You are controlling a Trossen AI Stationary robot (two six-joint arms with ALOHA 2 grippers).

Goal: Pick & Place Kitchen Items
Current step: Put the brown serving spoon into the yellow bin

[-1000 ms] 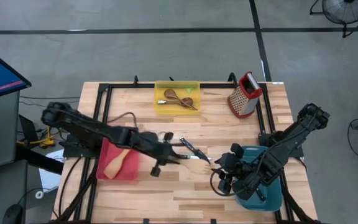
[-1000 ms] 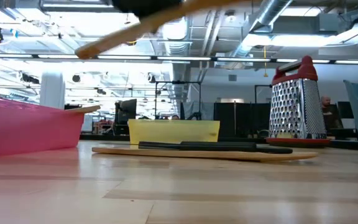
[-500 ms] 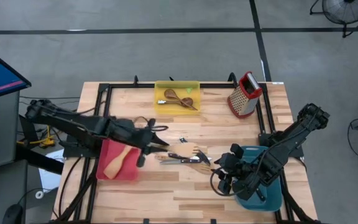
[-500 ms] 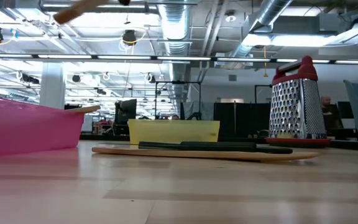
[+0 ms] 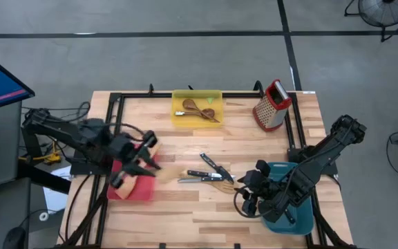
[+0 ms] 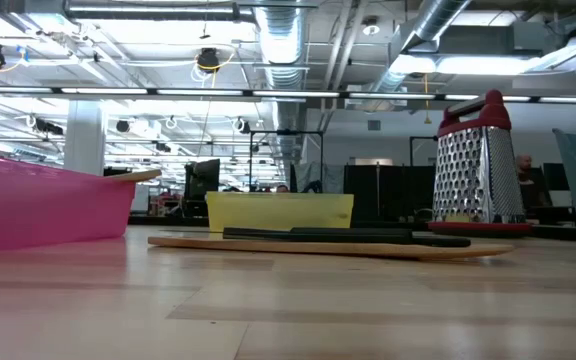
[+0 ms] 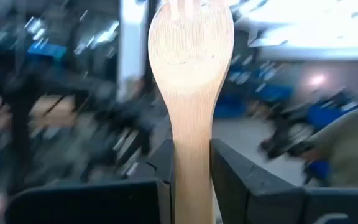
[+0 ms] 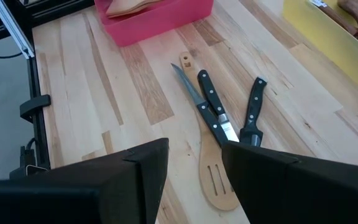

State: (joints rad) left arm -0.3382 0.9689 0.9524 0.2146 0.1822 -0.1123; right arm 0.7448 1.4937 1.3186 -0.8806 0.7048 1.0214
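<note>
My left gripper (image 5: 138, 160) is shut on a pale wooden spatula (image 7: 190, 56) above the red bin (image 5: 142, 190), in which another pale spatula (image 5: 119, 182) lies. Black-handled knives (image 5: 211, 166) lie across a pale slotted turner (image 8: 219, 182) at mid-table. Dark brown wooden spoons (image 5: 200, 108) lie in the yellow bin (image 5: 185, 119). My right gripper (image 8: 194, 168) is open and empty just left of the teal bin (image 5: 302, 220). My left gripper pinches the spatula's handle (image 7: 191, 165) between its two fingers, just below the rounded head. The handle runs along the fingers and the head sticks out past their tips. The spatula is lifted clear of the table and the bin.
A red-topped metal box grater (image 5: 272, 105) stands at the far right. A black frame (image 5: 116, 104) runs around the tabletop. Bare wood lies along the near edge (image 5: 199, 221). In the low view the red bin (image 6: 38, 205) stands left, the turner with the knives (image 6: 328, 242) in the middle.
My left gripper has carried the pale spatula from beside the knife pile toward the table's left edge, rising out of the low view, and now holds it over the red bin. The knives and the turner have stayed put.
</note>
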